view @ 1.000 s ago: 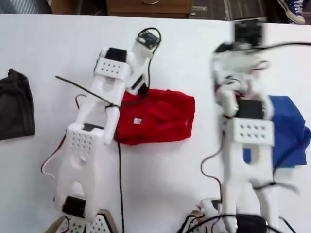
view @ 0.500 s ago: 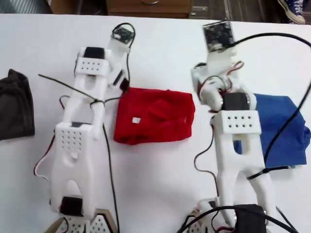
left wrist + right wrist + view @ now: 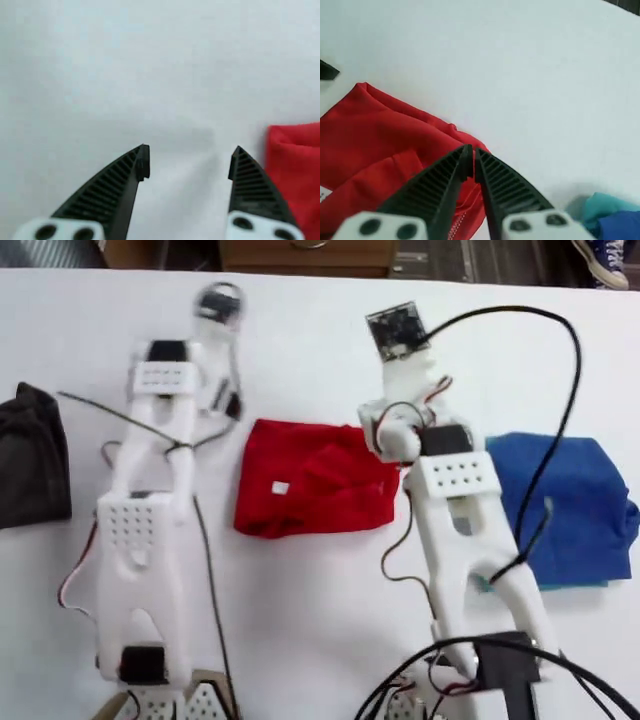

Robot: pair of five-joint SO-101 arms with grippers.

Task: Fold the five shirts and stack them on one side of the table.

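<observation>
Cloth bundled in a dark heap, the dark shirt (image 3: 32,455), lay at the left edge of the high view, well apart from everything else. Right of it, the left gripper (image 3: 190,162) hung over bare table (image 3: 320,590) with its fingers spread wide, just off the upper left corner of the red shirt (image 3: 315,480). The red hem lay beside one finger, not between the two.

The red shirt sat in the middle of the frame, partly folded, its long axis running left to right. The right gripper (image 3: 471,159) hovered above its upper right corner with its fingertips drawn together and holding nothing. That arm seemed the nearer one, though it would need to open before pinching the corner. The blue shirt (image 3: 570,500) lay folded at the right edge, partly under the right arm.
</observation>
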